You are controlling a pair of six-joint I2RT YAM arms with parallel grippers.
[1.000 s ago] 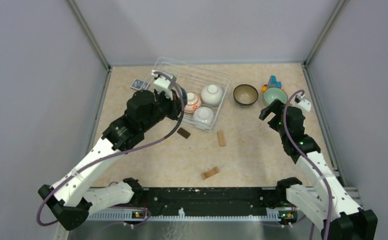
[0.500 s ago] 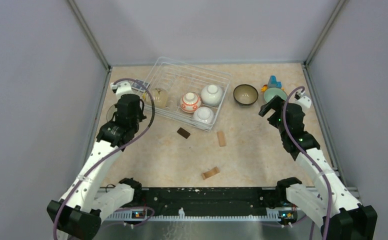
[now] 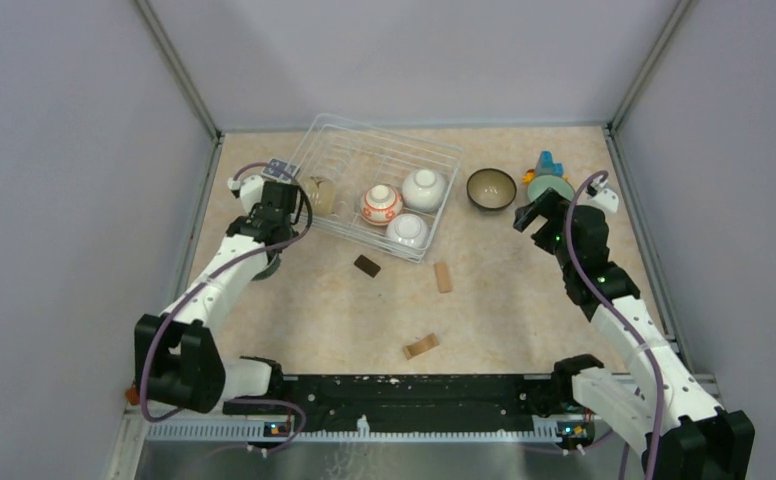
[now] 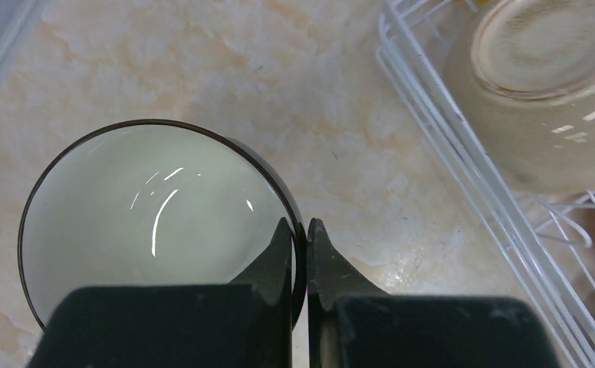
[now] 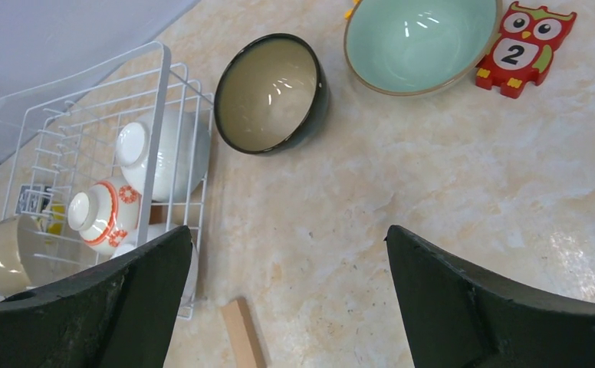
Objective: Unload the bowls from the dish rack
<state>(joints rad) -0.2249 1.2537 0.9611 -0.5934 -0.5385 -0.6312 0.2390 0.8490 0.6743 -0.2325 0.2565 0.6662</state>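
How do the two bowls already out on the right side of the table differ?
The dark bowl is black outside, beige inside; the green bowl is pale green, tan-rimmed. The dark bowl looks deeper, the green bowl wider. Both stand upright on the table, outside the dish rack.

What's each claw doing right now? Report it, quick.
Left claw: closed on the rim of the dark-rimmed bowl.
Right claw: open, holding nothing.

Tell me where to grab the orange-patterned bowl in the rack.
Probably its raised foot ring, from above: the orange-patterned bowl sits bottom-up and slightly tilted in the dish rack, rim down among the wires, so that ring is the exposed part to pinch.
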